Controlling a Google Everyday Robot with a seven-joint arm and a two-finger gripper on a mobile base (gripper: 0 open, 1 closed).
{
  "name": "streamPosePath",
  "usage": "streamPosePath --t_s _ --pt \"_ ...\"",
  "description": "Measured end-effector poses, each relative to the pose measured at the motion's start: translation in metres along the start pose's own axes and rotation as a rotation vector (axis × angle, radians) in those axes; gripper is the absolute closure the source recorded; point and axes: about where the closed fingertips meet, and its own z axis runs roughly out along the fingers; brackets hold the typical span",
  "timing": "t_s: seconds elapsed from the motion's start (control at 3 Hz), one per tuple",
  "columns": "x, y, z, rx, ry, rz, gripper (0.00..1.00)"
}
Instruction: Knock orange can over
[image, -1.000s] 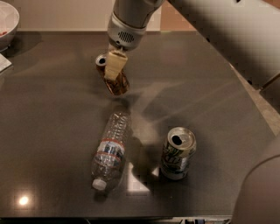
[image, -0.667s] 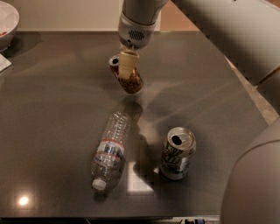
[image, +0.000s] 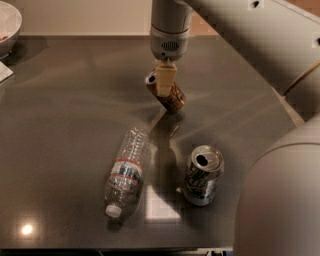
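Three drink containers sit on the dark table (image: 60, 130) in the single camera view.

The orange can (image: 172, 97) is toward 12 o'clock from the table's middle. It is tipped well off upright, with its silver top facing 10 o'clock and its base toward 4 o'clock. It is up in the air, above the table.

The gripper (image: 164, 84) hangs straight down from the arm (image: 170, 30), which enters from the 12 o'clock edge. Its pale tip lies across the upper part of the orange can, touching it. Whether the gripper is parted, closed or clamped on the can cannot be told from this angle.

A clear plastic bottle (image: 127, 172) lies on its side at about 7 o'clock from the orange can, well apart from it, with its white cap (image: 112, 211) pointing toward 7 o'clock.

A green-and-white can (image: 202, 176) stands upright at 5 o'clock from the orange can, near the bottle but not touching it, with its opened top showing.

A bowl (image: 9, 25) sits at the 10 o'clock corner.

The robot's pale body (image: 280, 200) fills the 4 o'clock corner.
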Motion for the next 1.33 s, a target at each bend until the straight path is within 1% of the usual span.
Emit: streamPosePath --t_s 0.33,0.67,1.0,1.33 --pt "0.013 0.001 0.006 -0.007 0.061 -0.03 0.6" --pt "0.019 0.003 0.014 -0.021 0.107 -0.067 0.36" --pt "0.02 0.005 0.02 -0.033 0.127 -0.099 0.13" --pt "0.015 0.012 0.032 -0.065 0.133 -0.146 0.0"
